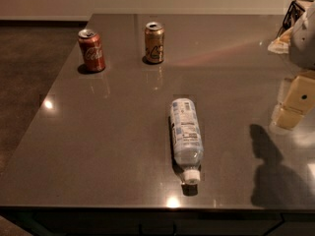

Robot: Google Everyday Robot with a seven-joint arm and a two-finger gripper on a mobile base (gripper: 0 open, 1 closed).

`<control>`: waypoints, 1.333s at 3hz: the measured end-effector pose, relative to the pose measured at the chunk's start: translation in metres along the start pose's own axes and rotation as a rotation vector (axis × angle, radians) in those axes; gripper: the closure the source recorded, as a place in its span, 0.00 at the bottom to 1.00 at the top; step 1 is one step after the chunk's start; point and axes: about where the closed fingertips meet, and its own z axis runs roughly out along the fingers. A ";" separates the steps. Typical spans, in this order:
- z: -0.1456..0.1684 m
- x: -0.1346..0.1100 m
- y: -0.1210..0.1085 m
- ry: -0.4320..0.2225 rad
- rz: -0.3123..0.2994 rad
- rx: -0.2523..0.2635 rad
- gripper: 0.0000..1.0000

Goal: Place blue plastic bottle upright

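Camera view, contents listed against the bottle.

1. Blue plastic bottle (186, 134): lying on its side on the grey table (98, 146), white cap toward the near edge (label facing up).
2. Gripper (293, 104): cream-coloured, right of the bottle and well apart from it, above the tabletop; whether it is wide or narrow cannot be told, and nothing is seen in it.
3. Red cola can (91, 50): upright, well beyond the bottle, to its left.
4. Gold soda can (154, 42): upright, well beyond the bottle, slightly to its left.
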 end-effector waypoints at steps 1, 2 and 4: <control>0.000 0.000 0.000 0.000 0.000 0.000 0.00; 0.000 -0.014 0.001 -0.030 -0.056 -0.004 0.00; 0.000 -0.058 0.011 -0.135 -0.351 -0.025 0.00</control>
